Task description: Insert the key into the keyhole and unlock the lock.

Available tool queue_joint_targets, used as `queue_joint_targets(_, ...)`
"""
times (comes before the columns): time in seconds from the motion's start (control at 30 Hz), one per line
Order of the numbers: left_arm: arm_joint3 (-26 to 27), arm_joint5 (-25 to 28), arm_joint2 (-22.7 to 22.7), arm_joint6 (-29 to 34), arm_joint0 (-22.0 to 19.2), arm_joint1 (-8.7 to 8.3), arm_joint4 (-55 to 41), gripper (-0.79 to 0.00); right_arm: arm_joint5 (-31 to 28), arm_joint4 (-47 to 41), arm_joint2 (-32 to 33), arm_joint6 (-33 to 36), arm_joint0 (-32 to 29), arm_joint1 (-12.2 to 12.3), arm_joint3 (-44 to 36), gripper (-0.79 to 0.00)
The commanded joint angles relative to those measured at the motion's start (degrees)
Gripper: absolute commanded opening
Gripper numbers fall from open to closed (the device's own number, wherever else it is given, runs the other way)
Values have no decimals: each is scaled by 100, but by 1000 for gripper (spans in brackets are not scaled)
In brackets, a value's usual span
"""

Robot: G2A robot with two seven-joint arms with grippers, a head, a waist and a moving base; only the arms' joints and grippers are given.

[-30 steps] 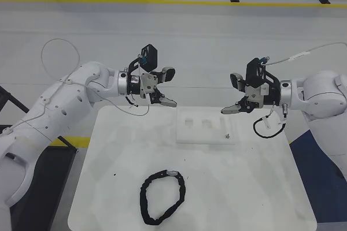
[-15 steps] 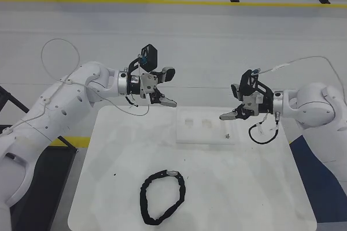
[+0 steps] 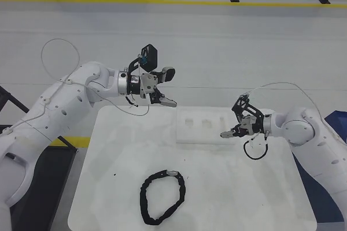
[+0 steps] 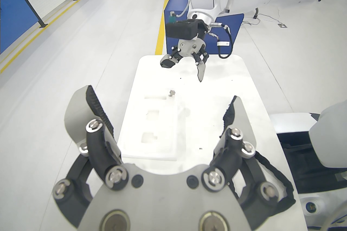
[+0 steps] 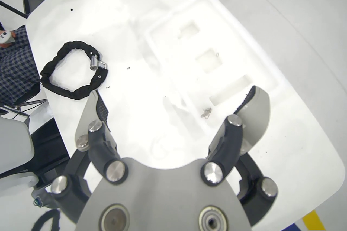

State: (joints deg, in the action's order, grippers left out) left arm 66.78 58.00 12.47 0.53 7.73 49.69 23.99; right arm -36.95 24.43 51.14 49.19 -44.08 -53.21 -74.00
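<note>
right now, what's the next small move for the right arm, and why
Probably lower the right gripper onto the key and close. Its jaws stand open and empty, the key lies loose on the white tray close by its fingertips, and the chain lock lies well apart from it, so the key must be picked up first.

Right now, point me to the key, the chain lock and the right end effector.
key (image 5: 206,113), right wrist view, middle of the key.
chain lock (image 5: 72,93), right wrist view, black sleeve of the loop.
right end effector (image 4: 183,71), left wrist view, midway between its open fingertips.
</note>
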Motion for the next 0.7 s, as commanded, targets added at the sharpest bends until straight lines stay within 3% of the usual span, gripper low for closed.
queue_joint_targets(0.0,0,0,0,0,0,0,0,0,476,-75,-48,79,-15,-28,68,0)
queue_joint_targets(0.3,0,0,0,0,0,0,0,0,2187,-377,-367,219,-23,-242,460,0)
queue_joint_targets(0.67,0,0,0,0,0,0,0,0,3237,-362,-805,194,147,-548,839,0)
